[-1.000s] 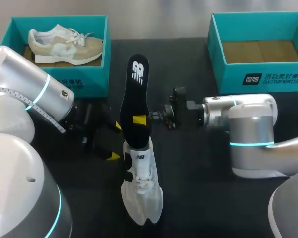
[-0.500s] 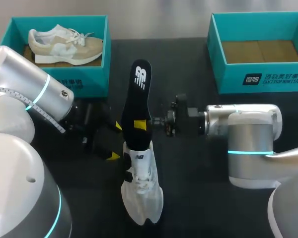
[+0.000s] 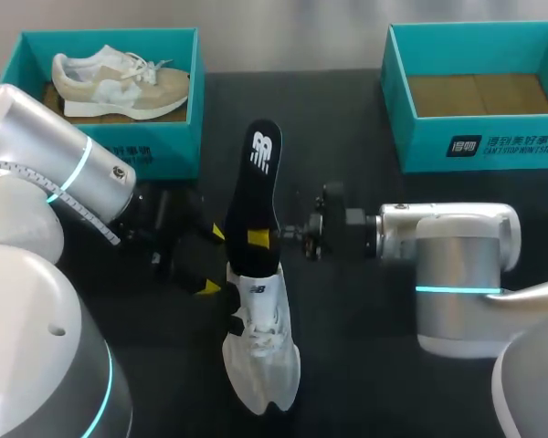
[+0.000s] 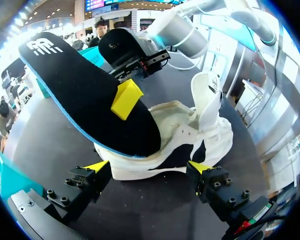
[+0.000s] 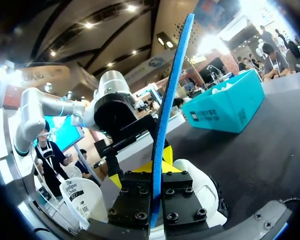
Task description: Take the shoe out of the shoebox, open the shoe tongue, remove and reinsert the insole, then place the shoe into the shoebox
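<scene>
A white shoe [image 3: 260, 351] lies on the black table, toe toward the front edge. A black insole [image 3: 254, 187] with a blue rim sticks up and back out of its opening. My right gripper [image 3: 259, 240] is shut on the insole's lower part, a yellow tip on its face. In the right wrist view the insole [image 5: 170, 100] runs edge-on up from between the fingers of my right gripper [image 5: 157, 167], with the shoe [image 5: 197, 192] below. My left gripper [image 4: 147, 167] is open, its tips both to the left of the shoe [image 4: 180, 145] near the heel, beside the insole [image 4: 85, 90].
A teal shoebox [image 3: 160, 151] at the back left holds a beige shoe [image 3: 119, 78]. Another teal shoebox [image 3: 479, 146] at the back right shows only its brown floor. My left arm [image 3: 64, 173] crowds the table's left side.
My right arm has shifted slightly toward the front, and the insole's top end has moved right and down with it. The left gripper and the shoe have stayed put.
</scene>
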`<state>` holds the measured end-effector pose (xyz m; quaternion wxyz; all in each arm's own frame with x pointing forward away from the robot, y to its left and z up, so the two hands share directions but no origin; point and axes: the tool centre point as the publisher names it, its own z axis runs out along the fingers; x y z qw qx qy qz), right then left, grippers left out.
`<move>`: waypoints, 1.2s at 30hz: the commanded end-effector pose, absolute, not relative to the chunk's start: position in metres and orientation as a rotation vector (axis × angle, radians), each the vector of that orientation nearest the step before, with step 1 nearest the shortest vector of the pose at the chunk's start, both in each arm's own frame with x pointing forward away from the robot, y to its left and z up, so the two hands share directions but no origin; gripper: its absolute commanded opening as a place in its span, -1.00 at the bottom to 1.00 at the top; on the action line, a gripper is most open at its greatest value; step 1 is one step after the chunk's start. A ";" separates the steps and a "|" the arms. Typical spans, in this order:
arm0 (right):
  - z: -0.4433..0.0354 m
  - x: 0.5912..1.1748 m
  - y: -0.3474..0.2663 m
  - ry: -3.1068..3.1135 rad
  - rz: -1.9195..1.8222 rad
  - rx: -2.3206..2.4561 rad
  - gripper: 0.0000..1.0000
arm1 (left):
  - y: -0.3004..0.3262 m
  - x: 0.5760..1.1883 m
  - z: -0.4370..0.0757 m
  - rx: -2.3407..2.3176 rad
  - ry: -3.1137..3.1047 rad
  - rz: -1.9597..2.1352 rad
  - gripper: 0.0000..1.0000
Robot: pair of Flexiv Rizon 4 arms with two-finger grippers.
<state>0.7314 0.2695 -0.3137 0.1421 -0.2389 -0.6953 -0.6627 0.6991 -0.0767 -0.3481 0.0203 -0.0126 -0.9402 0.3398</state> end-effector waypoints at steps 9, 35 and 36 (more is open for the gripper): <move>-0.331 0.715 0.269 -1.976 -1.876 -0.696 -1.00 | -0.077 0.699 -0.348 -0.039 -2.917 1.053 1.00; -0.358 0.691 0.271 -1.969 -1.640 -0.737 -1.00 | -0.077 0.699 -0.348 -0.039 -2.917 1.053 1.00; -0.358 0.691 0.271 -1.966 -1.638 -0.739 -1.00 | -0.077 0.699 -0.348 -0.039 -2.917 1.053 1.00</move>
